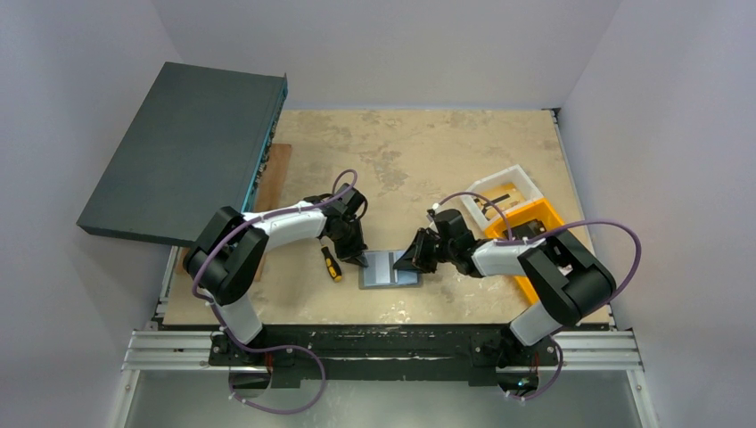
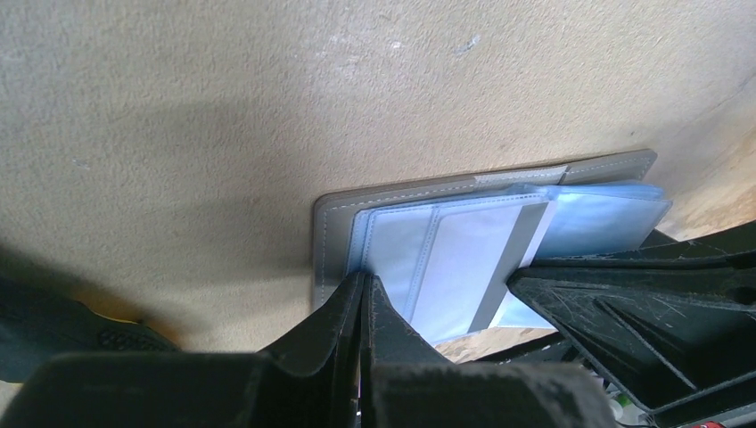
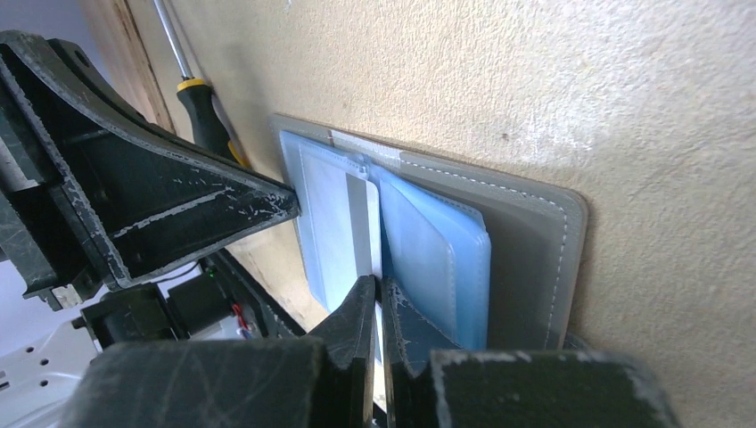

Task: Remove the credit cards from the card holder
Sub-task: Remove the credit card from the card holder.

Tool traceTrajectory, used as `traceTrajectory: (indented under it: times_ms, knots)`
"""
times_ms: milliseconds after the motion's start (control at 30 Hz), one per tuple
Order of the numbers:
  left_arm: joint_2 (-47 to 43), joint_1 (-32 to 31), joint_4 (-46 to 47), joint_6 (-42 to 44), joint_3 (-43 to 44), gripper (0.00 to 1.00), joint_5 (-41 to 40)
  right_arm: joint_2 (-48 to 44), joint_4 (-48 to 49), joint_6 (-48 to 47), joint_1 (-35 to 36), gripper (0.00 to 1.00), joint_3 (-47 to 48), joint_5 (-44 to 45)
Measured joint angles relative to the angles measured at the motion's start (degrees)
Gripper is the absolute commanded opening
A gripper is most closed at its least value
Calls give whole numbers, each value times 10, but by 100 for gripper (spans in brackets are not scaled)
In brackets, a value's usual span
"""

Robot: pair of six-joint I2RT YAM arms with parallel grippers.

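The card holder [image 1: 390,268] lies opened flat on the tabletop [image 1: 428,152], close to its near edge and midway between the two arms. Its grey cover faces down and its pale blue-grey pockets face up. A white card [image 3: 334,223] with a grey stripe lies across the inner pockets, beside the centre fold.

The right hand [image 3: 378,303] is clenched on the right edge of that card, and a thin white sliver shows between its fingers. The left hand [image 2: 364,292] is clenched too, its tips pressed onto the holder's left leaf at the outer edge. Whether it pinches anything cannot be told.

A screwdriver [image 1: 332,264] with a yellow and black handle lies just left of the holder. To the right stand an orange bin [image 1: 546,217] and a white tray [image 1: 508,180]. A large dark flat box [image 1: 183,152] overhangs the far left corner.
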Motion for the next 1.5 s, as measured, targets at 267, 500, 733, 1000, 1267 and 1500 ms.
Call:
traceTrajectory:
  times_ms: [267,500,733,1000,1267,1500]
  knots:
    - [1,0,3,0,0,0,1,-4,-5,-8,-4,13,-3,2]
    - [1,0,3,0,0,0,2,14,38,2,-7,21,-14,-18]
    - [1,0,3,0,0,0,2,34,90,19,-8,15,-24,-40]
    - [2,0,3,0,0,0,5,40,106,28,-8,14,-28,-46]
    - [3,0,3,0,0,0,6,40,107,30,-7,16,-28,-47]
    - [3,0,3,0,0,0,7,40,102,28,-4,7,-24,-46]
